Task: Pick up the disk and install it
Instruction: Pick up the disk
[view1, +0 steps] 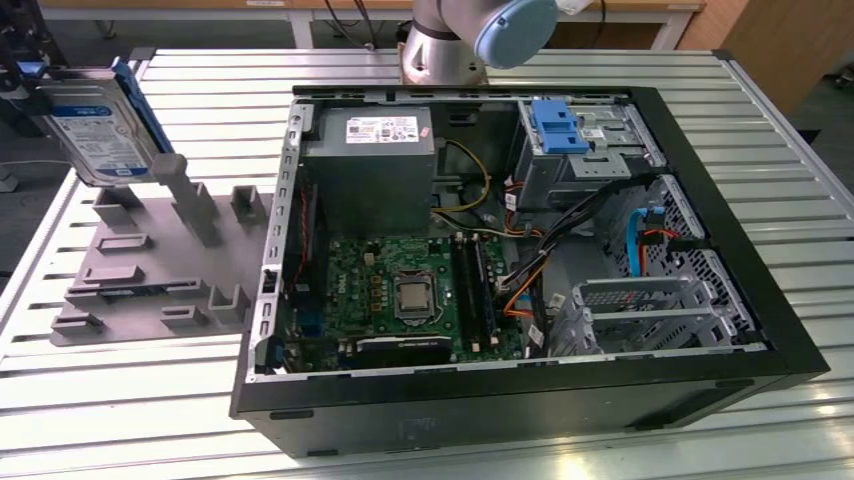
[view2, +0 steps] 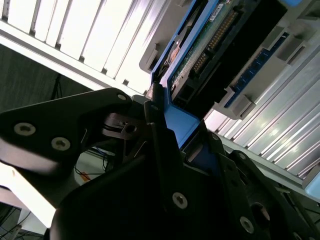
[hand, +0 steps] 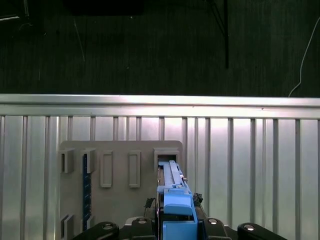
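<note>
Over the exterior view's left edge of the tabletop, near its far corner, I hold the disk up in the air, tilted, with its label facing the camera. My tool is clamped on the disk. In the second wrist view the dark fingers press against a blue side rail, and the green circuit board runs away from them.

Below the disk lies the grey holder plate with its slots and posts. The disk's lower end hangs just beside the tallest post; I cannot tell whether they touch, but the disk looks lifted out of its slot. In the first wrist view the disk shows edge-on above the same plate.

The open computer case lies well apart from the disk, toward the middle of the tabletop. A blue bracket stands in the metal bay at its far side.

By my judgement the pick-up is done. The install is all left to do, as the disk is nowhere near the case.
</note>
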